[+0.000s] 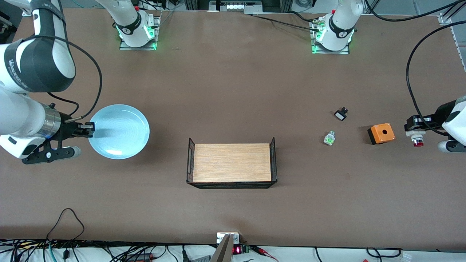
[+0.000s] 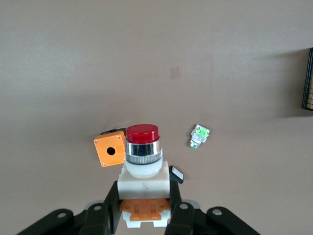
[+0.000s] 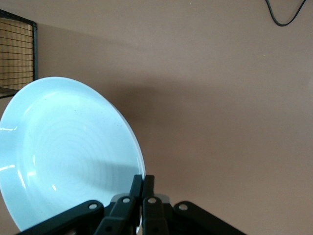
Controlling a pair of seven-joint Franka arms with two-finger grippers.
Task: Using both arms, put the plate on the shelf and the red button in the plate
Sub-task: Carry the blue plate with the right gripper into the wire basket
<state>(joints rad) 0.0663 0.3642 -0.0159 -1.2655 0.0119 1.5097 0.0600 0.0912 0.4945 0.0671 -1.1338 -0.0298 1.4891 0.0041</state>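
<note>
From the front we see our right gripper (image 1: 89, 129) pinching the pale blue plate (image 1: 120, 131) by its rim, presumably for carrying to the wooden tray (image 1: 232, 162). Our left gripper (image 1: 415, 128) clamps the red button (image 1: 418, 141) beside the orange box (image 1: 381, 133).

The left wrist view alone reveals the button's white body between the fingers (image 2: 112, 205), cap outward.

The right wrist view shows the plate tilted off the table.

Bright, even overhead light; soft shadows, sharp pictures, faint plate (image 1: 120, 131) glare.

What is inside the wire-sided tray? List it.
The tray holds nothing visible: only its bare wooden floor shows between the dark mesh ends. The plate and red button are clamped in the right gripper and left gripper.
</note>
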